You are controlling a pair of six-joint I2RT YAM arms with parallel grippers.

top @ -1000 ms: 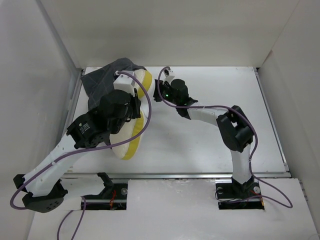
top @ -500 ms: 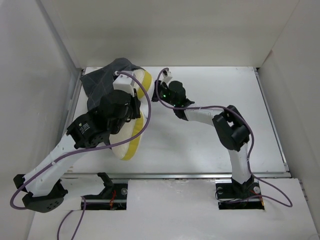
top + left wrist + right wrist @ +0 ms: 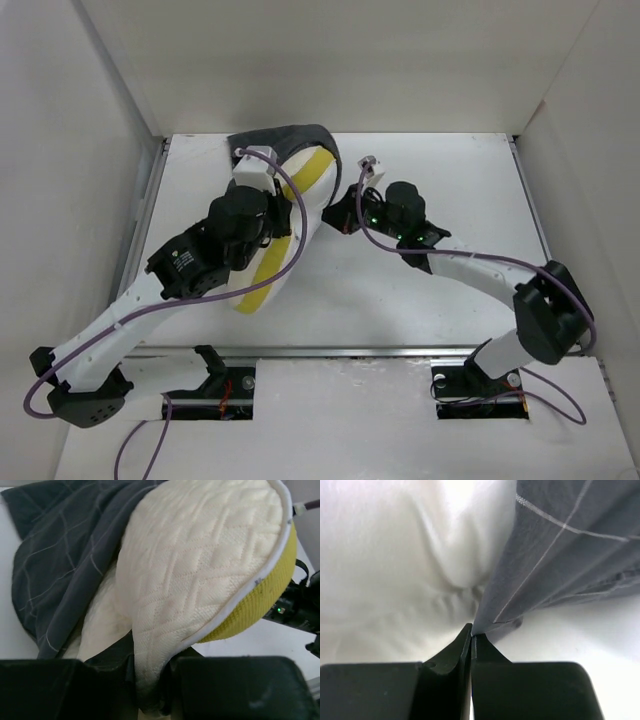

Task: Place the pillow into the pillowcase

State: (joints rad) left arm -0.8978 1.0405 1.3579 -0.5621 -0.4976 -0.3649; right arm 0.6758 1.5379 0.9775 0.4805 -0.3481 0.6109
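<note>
Top external view: the table (image 3: 430, 290) carries the pillow (image 3: 303, 212) at its far left. It is propped on edge under my left arm, so the yellow side band shows. The case (image 3: 300, 136) arcs dark over the pillow's far end, from above the left wrist round to the right side.

On the left wrist camera, the pillow's quilted edge (image 3: 200, 570) runs straight down into the left gripper (image 3: 150, 695), whose jaws are clamped on it. The case (image 3: 60, 565) drapes over the pillow's left flank, touching it.

On the right wrist camera, the right gripper (image 3: 471, 636) has its jaws pressed together on a fold of the case's edge (image 3: 560, 545). Pale wrinkled pillow cloth (image 3: 395, 570) lies just beside that fold on the left.

A second ago the case sat bunched over the far left corner, and the right jaws stood apart near the pillow's far right edge, holding nothing. Since then they have closed on the case. Its edge now reaches across the pillow's end to the right. My right arm has stretched out flatter, elbow swung well to the right. The left grip is unchanged.
</note>
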